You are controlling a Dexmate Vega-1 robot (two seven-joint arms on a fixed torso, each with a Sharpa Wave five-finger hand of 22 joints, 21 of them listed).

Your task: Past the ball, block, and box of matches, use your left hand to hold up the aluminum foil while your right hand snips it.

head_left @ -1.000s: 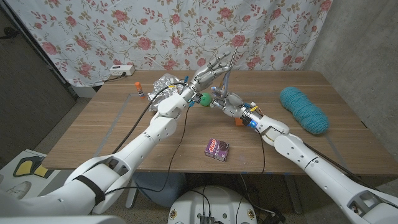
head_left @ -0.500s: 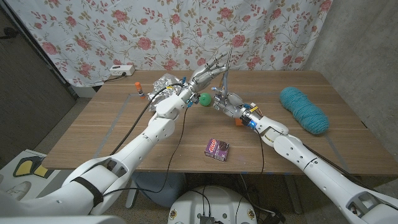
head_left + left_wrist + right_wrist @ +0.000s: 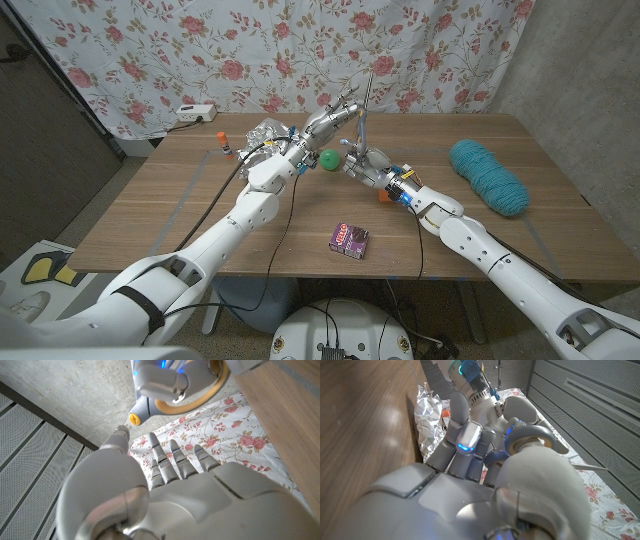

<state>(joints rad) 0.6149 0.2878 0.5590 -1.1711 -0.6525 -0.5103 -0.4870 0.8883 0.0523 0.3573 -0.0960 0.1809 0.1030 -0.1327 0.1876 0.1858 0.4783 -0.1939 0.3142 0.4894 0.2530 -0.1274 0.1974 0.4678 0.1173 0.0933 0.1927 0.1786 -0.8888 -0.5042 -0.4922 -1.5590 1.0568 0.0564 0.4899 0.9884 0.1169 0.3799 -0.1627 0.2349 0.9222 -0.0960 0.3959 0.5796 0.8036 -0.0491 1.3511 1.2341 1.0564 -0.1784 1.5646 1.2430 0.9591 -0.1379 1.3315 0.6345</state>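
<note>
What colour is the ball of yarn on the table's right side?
Teal; the yarn shows best in the head view.

Foil, ball, block and matchbox on the wooden surface, scissors in hand

The crumpled aluminum foil (image 3: 263, 131) lies in a shiny silver heap just beside the left hand (image 3: 330, 119), on its outer side. The green ball (image 3: 329, 160) sits below that hand, close to the right hand (image 3: 362, 160). A small orange block (image 3: 383, 195) rests beside the right wrist. The purple box of matches (image 3: 349, 239) lies flat, well nearer the robot. Thin metal scissors (image 3: 364, 115) stand upright in the right hand.
</note>
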